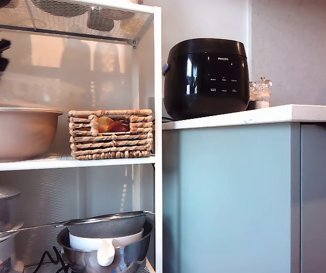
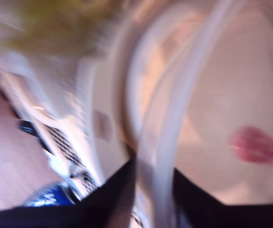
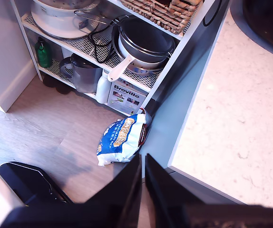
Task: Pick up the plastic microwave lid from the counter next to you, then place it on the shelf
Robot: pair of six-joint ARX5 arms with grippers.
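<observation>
Exterior view: shelf (image 1: 66, 162) carrying a beige bowl (image 1: 15, 132) and wicker basket (image 1: 111, 134); counter (image 1: 276, 115) with black rice cooker (image 1: 207, 77). The lid cannot be made out here.

First wrist view (blurred): my first gripper (image 2: 153, 183) clamped on the rim of the plastic microwave lid (image 2: 174, 118), probably carrying it shelfward.

Second wrist view: my second gripper (image 3: 142, 178), jaws closed on nothing, hangs idle over the floor beside the counter edge.

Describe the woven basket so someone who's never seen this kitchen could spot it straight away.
Start at the white rack standing at the exterior view's left of the counter. On its middle shelf, beside the beige bowl, sits the woven basket. It is the only rectangular, braided straw thing there, with a handle slot showing fruit inside.
</observation>
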